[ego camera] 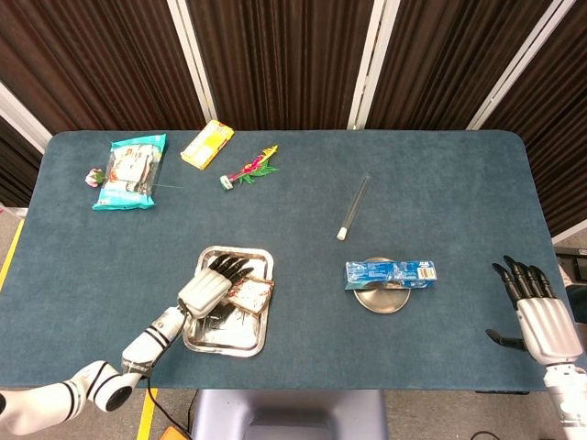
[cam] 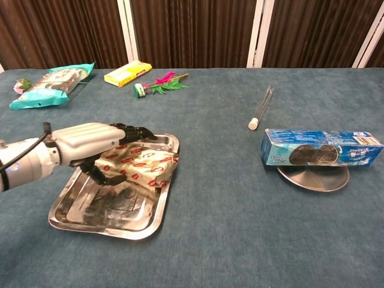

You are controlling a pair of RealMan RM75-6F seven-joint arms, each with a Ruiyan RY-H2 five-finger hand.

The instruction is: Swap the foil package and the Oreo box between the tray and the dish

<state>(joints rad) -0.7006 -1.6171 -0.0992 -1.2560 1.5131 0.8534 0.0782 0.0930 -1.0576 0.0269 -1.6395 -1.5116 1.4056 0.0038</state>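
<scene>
Far left and well behind the steel tray [cam: 72, 215] lies a teal snack bag [cam: 49, 84], with a yellow box [cam: 127, 72] and a pink-and-green flower sprig [cam: 161, 84] to its right along the far part of the table [ego camera: 440, 202]. The left hand [cam: 96, 141] reaches over the tray, palm down, its dark fingers [cam: 135, 131] spread across the top of the foil package [cam: 144, 168] and the thumb dropping at the package's near-left side (whether it actually grips the package cannot be told). The foil package sits in the far half of the tray, printed with red marks. Right of the tray, further back, a clear tube [cam: 261, 106] with a white cap lies on the cloth. Further right, the blue Oreo box [cam: 321, 147] rests lengthwise across the small metal dish [cam: 313, 177]. Far right of the tray, in the head view, the right hand [ego camera: 537, 312] hangs by the table edge, fingers apart, holding nothing.
</scene>
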